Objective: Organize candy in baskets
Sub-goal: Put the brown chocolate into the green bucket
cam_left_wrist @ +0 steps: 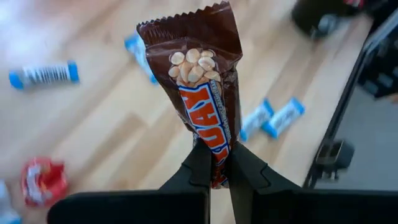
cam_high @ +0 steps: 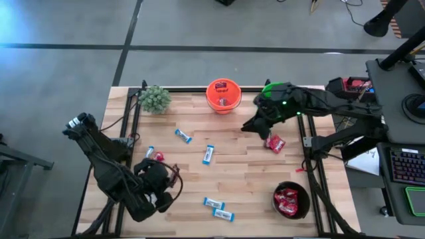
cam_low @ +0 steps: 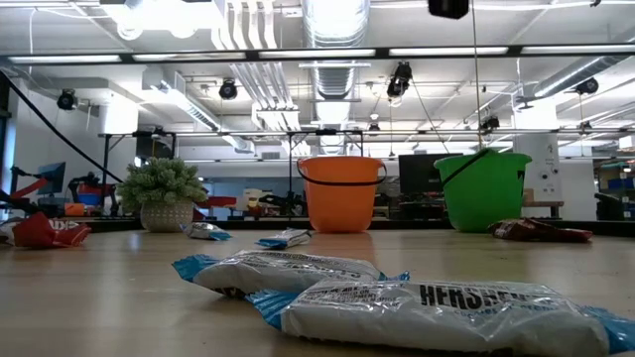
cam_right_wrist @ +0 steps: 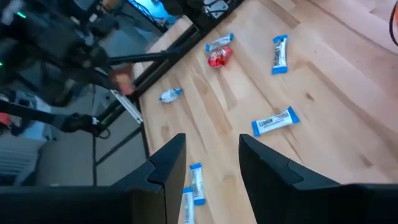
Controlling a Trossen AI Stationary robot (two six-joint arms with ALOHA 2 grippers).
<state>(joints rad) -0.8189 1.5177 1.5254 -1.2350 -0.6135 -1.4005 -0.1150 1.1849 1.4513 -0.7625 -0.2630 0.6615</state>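
My left gripper (cam_left_wrist: 216,167) is at the table's near left (cam_high: 161,192), shut on a dark brown candy bar (cam_left_wrist: 200,81) above the wood. My right gripper (cam_right_wrist: 211,165) hangs open over the far right (cam_high: 255,124) with nothing between its fingers. The orange basket (cam_high: 222,95) stands at the far middle. The green basket (cam_low: 483,190) is mostly hidden under the right arm in the high view. The black basket (cam_high: 291,199) at the near right holds red packets. Blue-and-white bars (cam_high: 208,154) and red packets (cam_high: 275,143) lie scattered on the table. My left gripper pinches the brown bar by one end (cam_left_wrist: 217,155) between its two fingers. The fingers slant downward, and the bar runs on past their tips, its crimped far end (cam_left_wrist: 186,22) free. The bar is lifted clear of the table.
A small potted plant (cam_high: 155,98) stands at the far left. Two blue-and-white bars (cam_high: 218,208) lie near the front edge, close to the low camera. Black frame rails (cam_high: 310,143) run along the table's left and right sides.
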